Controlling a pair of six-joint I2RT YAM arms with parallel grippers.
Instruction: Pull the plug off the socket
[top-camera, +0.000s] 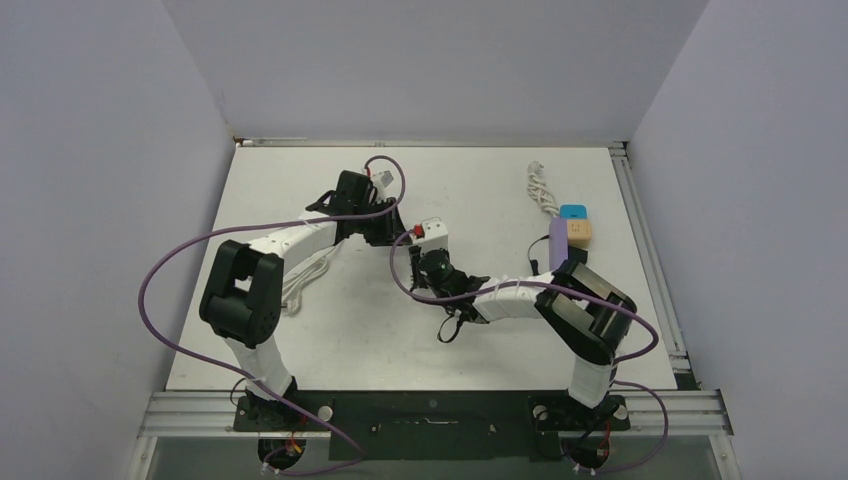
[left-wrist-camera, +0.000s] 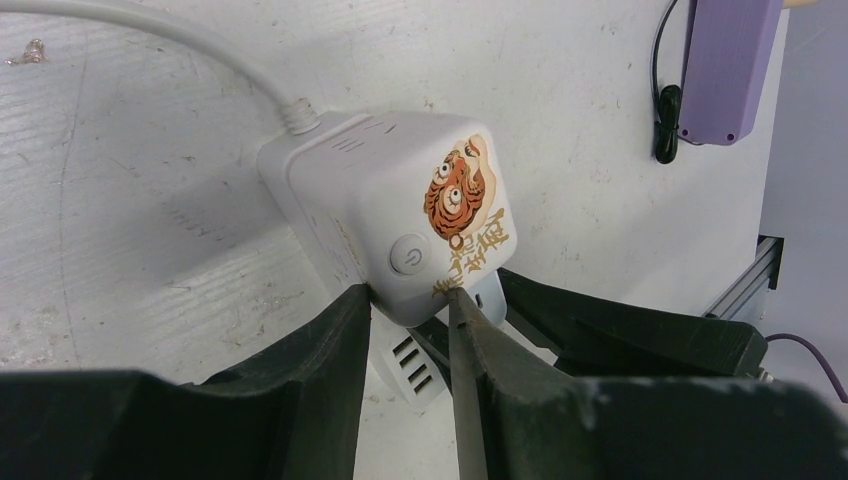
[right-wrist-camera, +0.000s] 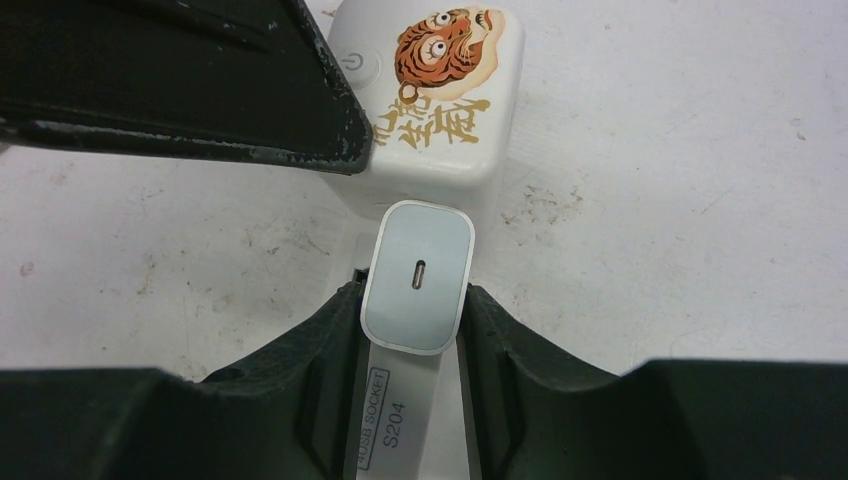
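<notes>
The socket is a white cube (left-wrist-camera: 400, 190) with a tiger picture and a power button. It also shows in the right wrist view (right-wrist-camera: 440, 100) but is hidden in the top view (top-camera: 432, 234). My left gripper (left-wrist-camera: 410, 300) is shut on the cube's near corner. The plug (right-wrist-camera: 417, 275) is a white charger block with a small port in its end face, pressed against the cube's near side. My right gripper (right-wrist-camera: 415, 297) is shut on its two sides. Whether the prongs are still seated is hidden.
The cube's white cable (left-wrist-camera: 180, 45) runs left to a bundle (top-camera: 305, 280) under the left arm. A purple power strip (top-camera: 558, 246), a blue block (top-camera: 574, 212), a tan block (top-camera: 580, 232) and a coiled white cord (top-camera: 540, 190) lie at the right.
</notes>
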